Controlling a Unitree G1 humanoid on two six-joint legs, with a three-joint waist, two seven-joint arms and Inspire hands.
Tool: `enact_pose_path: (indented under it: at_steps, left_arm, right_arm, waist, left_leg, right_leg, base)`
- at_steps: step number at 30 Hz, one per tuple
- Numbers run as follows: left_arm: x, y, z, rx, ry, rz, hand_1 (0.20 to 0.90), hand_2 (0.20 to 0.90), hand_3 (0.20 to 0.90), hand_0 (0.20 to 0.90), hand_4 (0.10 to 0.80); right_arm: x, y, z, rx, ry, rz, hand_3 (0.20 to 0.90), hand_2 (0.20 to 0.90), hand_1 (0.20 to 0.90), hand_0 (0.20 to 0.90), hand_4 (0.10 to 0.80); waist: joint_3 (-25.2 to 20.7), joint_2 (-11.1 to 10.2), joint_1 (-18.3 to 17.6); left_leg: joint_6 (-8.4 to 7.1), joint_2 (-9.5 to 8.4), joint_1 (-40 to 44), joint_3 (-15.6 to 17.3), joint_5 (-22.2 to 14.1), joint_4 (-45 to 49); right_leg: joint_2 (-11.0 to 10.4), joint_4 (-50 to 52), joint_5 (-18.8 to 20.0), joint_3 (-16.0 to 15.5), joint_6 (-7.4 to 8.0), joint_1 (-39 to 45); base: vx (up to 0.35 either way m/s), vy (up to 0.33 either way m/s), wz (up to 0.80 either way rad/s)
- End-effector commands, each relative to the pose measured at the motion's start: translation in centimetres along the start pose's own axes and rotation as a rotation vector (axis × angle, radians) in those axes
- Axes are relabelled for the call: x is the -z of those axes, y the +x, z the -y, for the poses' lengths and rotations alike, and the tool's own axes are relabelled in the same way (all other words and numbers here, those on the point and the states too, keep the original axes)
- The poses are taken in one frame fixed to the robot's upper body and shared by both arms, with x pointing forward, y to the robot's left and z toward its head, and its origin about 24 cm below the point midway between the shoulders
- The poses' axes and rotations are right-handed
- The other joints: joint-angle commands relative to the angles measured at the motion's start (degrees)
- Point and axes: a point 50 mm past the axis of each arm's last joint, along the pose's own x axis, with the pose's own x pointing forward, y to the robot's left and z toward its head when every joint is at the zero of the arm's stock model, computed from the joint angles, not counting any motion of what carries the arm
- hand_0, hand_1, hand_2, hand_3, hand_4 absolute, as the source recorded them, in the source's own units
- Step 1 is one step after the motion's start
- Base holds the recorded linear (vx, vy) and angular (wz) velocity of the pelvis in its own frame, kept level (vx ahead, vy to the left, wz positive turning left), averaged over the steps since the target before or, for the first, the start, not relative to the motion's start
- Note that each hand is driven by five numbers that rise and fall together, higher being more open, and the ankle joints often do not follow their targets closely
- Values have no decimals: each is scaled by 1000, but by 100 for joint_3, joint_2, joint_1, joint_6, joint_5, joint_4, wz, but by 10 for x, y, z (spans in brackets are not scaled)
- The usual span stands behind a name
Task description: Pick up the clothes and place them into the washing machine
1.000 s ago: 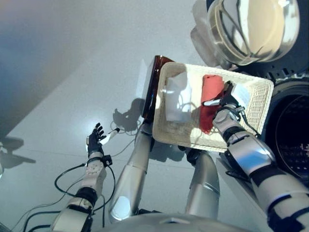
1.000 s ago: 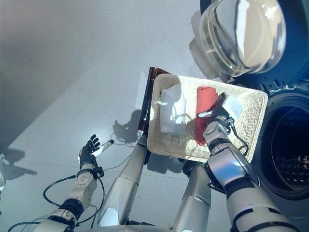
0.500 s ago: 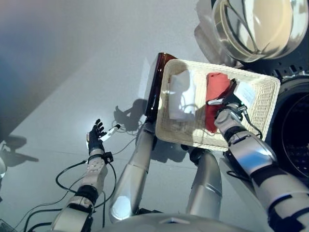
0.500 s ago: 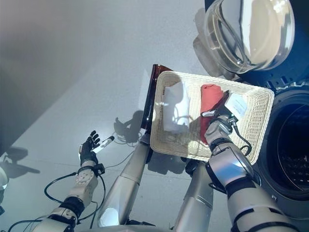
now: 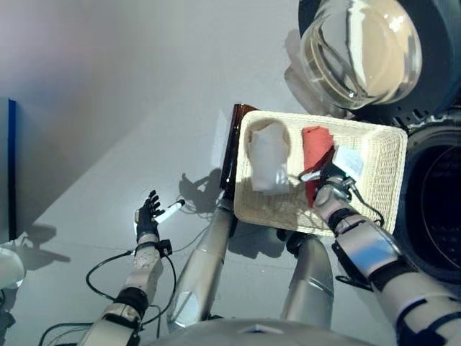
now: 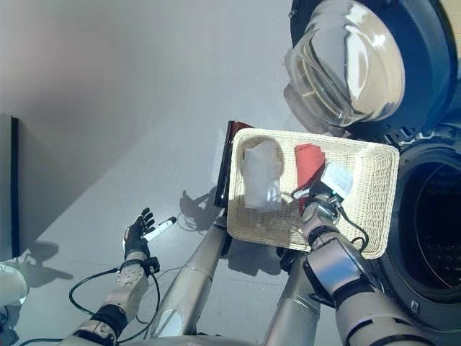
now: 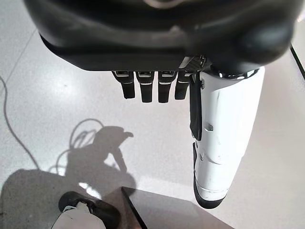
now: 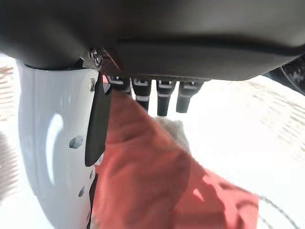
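Red cloth [image 6: 308, 164] under closed right robot hand [image 6: 317, 200].

Floor [image 5: 108, 108]: smooth pale grey, glossy, evenly lit toward the far side; strong light from one side throws hard dark shadows across it. Dark panel [image 5: 10, 169]: upright, blue-edged, at the left border, possibly a furniture side or a door. Brown board [image 6: 222, 169]: dark, glossy, standing on edge on the floor.
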Motion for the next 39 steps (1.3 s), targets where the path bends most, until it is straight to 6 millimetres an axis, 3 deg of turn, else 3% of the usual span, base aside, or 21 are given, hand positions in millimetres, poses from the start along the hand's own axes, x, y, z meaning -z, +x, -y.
enact_pose_path:
  at_steps: [1, 14, 19, 20, 27, 28, 29, 36, 37, 38, 39]
  left_arm:
    - [8, -3, -26, -85, 23, 0, 900, 900, 900, 900, 800]
    - [18, -8, -40, -112, 43, -23, 900, 900, 900, 900, 800]
    - [26, -12, -43, -111, 52, -57, 900, 900, 900, 900, 800]
    - [29, -12, -43, -112, 54, -72, 900, 900, 900, 900, 800]
    - [48, -19, -47, -131, 86, -163, 900, 900, 900, 900, 800]
    - [47, -18, -47, -132, 86, -162, 900, 900, 900, 900, 800]
    - [47, -18, -47, -132, 86, -162, 900, 900, 900, 900, 800]
    - [61, -23, -51, -153, 112, -234, 900, 900, 900, 900, 800]
    - [64, -25, -56, -162, 103, -250, 900, 900, 900, 900, 800]
    - [68, -28, -59, -169, 101, -268, 900, 900, 900, 900, 800]
    - [72, -30, -61, -168, 93, -290, 900, 900, 900, 900, 800]
  right_arm:
    - [30, 10, 22, 74, -19, -84, 200, 200, 200, 200, 300]
    - [37, 12, 28, 140, 29, -92, 200, 200, 200, 200, 300]
    - [39, 9, 23, 112, 36, -99, 200, 200, 200, 200, 300]
    - [39, 8, 20, 95, 42, -98, 900, 900, 900, 900, 800]
    - [47, -11, -11, 0, 74, -89, 900, 900, 900, 900, 800]
    - [46, -13, -13, -5, 90, -79, 812, 812, 812, 812, 737]
    - [46, -13, -13, -5, 90, -80, 200, 200, 200, 200, 300]
    - [50, -39, -46, -109, 394, -149, 200, 200, 200, 200, 300]
    - [56, -53, -58, -149, 662, -245, 200, 200, 200, 200, 300]
    - [58, -61, -66, -172, 857, -313, 442, 442, 442, 442, 473]
    - [65, -69, -73, -197, 941, -353, 900, 900, 900, 900, 800]
  waist:
    - [13, 203, -115]
    - [-167, 135, -320]
    - [-262, 211, -360]
    - [-286, 215, -377]
    - [-482, 100, -501]
    - [-485, 85, -510]
    - [-482, 86, -509]
    - [-667, -90, -644]
    - [-807, -174, -676]
    - [-877, -207, -709]
    - [-946, -241, -731]
  left_leg:
    - [110, -253, 143, 343, 186, -609]
    - [46, -95, 1277, 500, 468, -1524]
    - [61, -27, 1616, 576, 785, -1891]
    - [60, -18, 1671, 589, 793, -1930]
    - [26, 46, 2175, 565, 825, -2187]
    - [21, 52, 2220, 578, 828, -2191]
    - [21, 52, 2224, 578, 828, -2193]
    - [-17, 167, 2822, 583, 917, -2553]
    - [-23, 210, 3068, 613, 892, -2684]
    - [-29, 233, 3191, 628, 895, -2759]
    - [-33, 249, 3317, 641, 887, -2818]
  right_leg:
    - [347, -550, 81, -63, -169, 628]
    - [516, -1776, 532, 11, 16, 1757]
    - [561, -2280, 888, -30, 33, 2103]
    - [572, -2320, 904, -11, 38, 2141]
    - [626, -2674, 971, 12, 81, 2692]
    - [622, -2719, 999, 8, 91, 2755]
    - [622, -2722, 1001, 7, 92, 2760]
    - [713, -3196, 1140, 26, 171, 3379]
    - [714, -3336, 1163, 37, 214, 3601]
    - [714, -3402, 1176, 40, 226, 3712]
    - [722, -3465, 1177, 62, 235, 3823]
  base:
    - [18, -14, -6]
    - [46, -14, -15]
    - [-28, 4, -18]
    - [50, -3, -8]
    - [63, -16, -3]
    - [0, 0, 0]
    - [0, 0, 0]
    - [65, -20, 0]
    - [150, -33, -11]
    - [174, -23, -8]
    - [123, -12, -8]
